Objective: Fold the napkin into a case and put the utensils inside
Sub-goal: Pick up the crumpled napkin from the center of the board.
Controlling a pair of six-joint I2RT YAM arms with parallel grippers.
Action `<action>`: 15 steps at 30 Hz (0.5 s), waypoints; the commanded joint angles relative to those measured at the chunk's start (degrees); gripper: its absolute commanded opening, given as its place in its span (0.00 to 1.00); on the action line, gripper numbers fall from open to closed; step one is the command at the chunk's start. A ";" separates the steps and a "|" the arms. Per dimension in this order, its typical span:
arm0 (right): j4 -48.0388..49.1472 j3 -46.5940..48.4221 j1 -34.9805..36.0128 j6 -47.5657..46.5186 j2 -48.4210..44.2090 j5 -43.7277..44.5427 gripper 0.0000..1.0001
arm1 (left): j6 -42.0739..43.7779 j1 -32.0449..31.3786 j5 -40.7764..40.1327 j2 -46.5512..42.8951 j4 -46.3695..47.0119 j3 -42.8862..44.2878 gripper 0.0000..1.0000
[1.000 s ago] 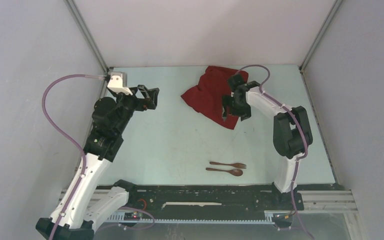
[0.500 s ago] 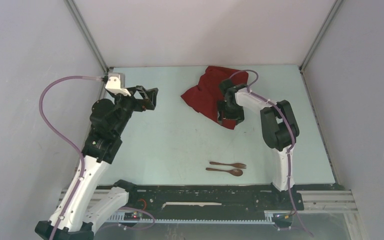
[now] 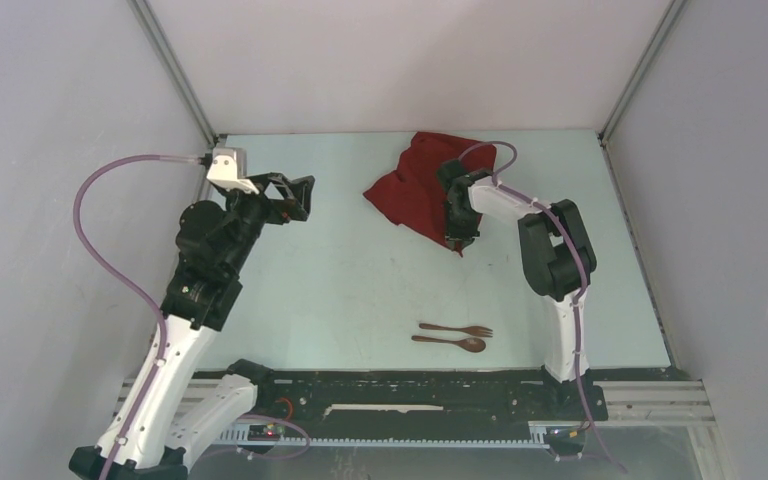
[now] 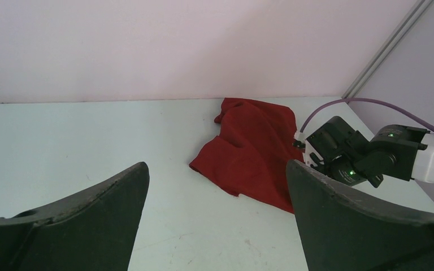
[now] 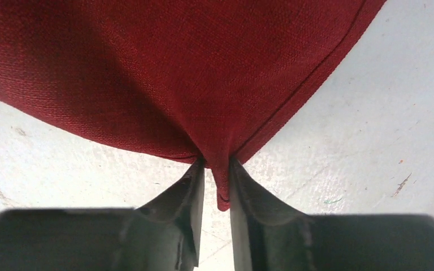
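Toward the far side of the table [image 3: 340,270], the dark red napkin [image 3: 415,185] lay crumpled and not yet folded. The right gripper [image 5: 215,169] had its jaws nearly closed, pinching the napkin's near corner, probably to draw the cloth out flat for folding. That arm reached forward with its elbow raised and its wrist bent down to the tabletop. The left gripper [image 3: 295,195] hung wide open and empty, well apart from the cloth and facing it. The fork [image 3: 460,329] and spoon [image 3: 452,343] lay side by side near the arm bases.
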 commanded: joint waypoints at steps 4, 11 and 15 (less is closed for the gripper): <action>2.66 -0.91 0.26 0.05 -4.41 0.18 0.10 | -0.65 0.33 0.55 -0.21 2.23 0.06 1.00; 4.53 0.00 -3.62 2.70 -21.05 -10.08 0.00 | -8.10 0.21 2.46 6.83 1.70 0.19 1.00; 5.25 1.25 -7.04 5.81 -27.17 -15.96 0.00 | -20.05 0.16 4.73 13.92 0.26 -0.65 0.98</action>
